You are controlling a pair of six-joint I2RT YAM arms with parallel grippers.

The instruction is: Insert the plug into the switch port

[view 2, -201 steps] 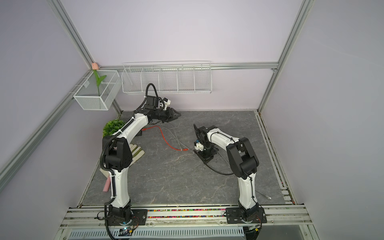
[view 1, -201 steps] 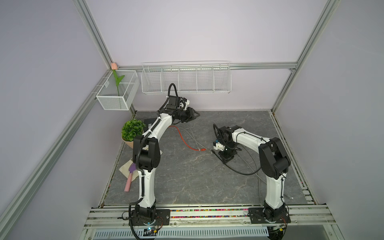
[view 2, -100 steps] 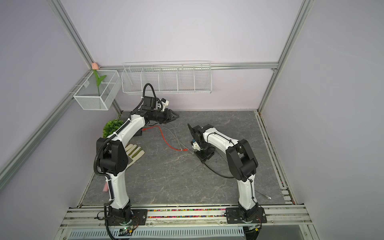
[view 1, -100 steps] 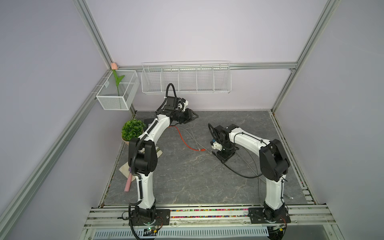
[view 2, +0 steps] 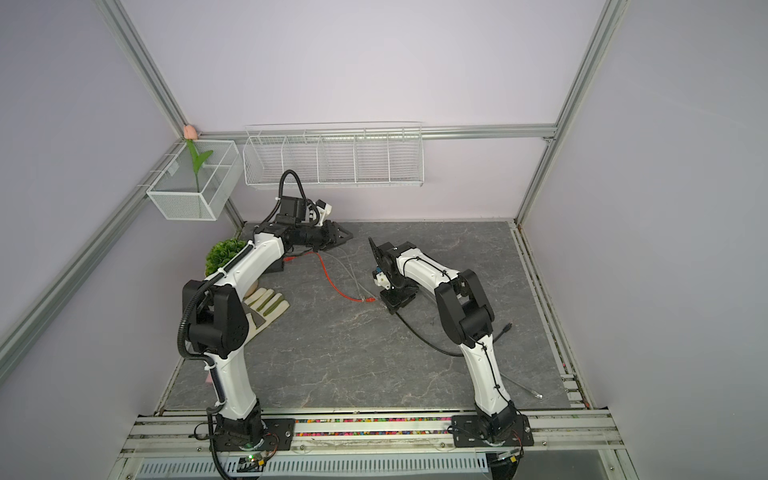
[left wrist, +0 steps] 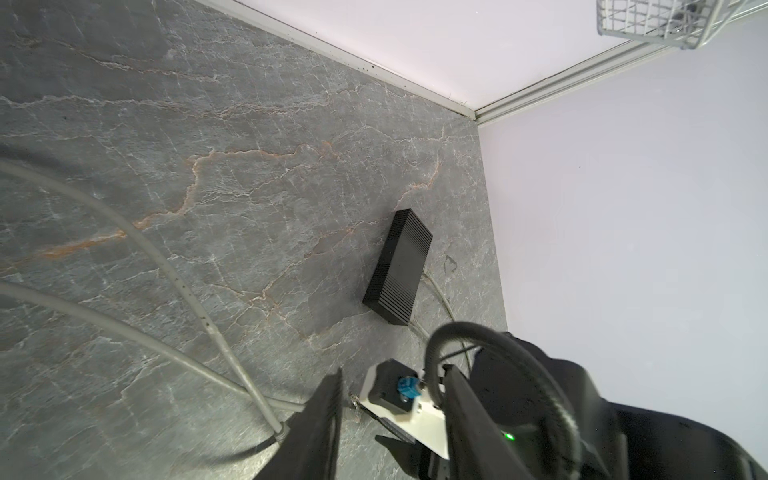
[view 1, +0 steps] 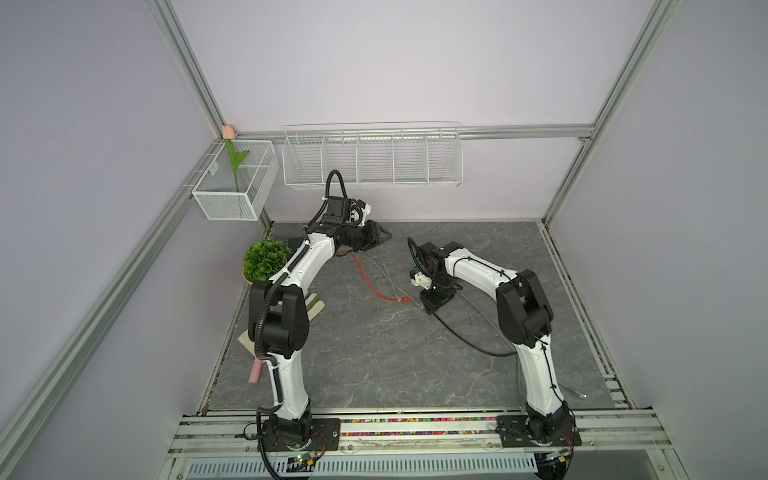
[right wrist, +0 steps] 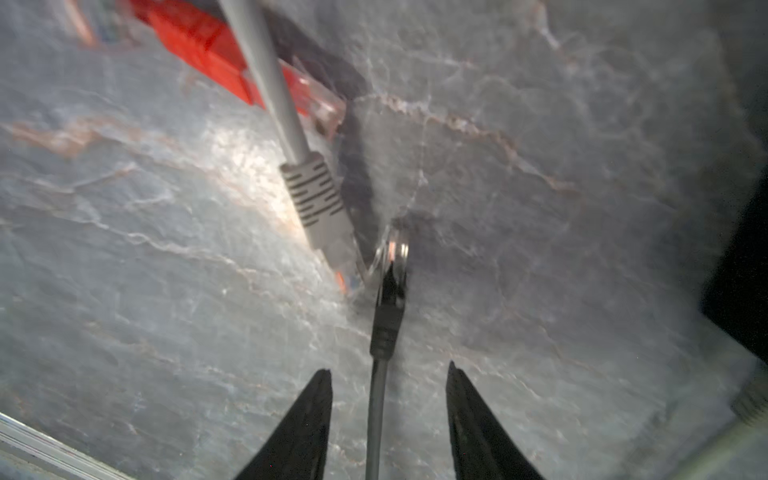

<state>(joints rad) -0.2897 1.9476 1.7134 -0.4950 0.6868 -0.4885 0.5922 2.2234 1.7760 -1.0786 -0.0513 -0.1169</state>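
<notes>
Several plugs (right wrist: 318, 199) and one switch (left wrist: 399, 268) are visible.

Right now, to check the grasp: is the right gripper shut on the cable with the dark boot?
No, the right gripper has its jaws apart, and the cable with the dark boot lies untouched between them.

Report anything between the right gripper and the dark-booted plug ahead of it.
Nothing visible. The open right gripper straddles the grey cable; the dark-booted plug lies just ahead, the light grey plug off to one side.
</notes>
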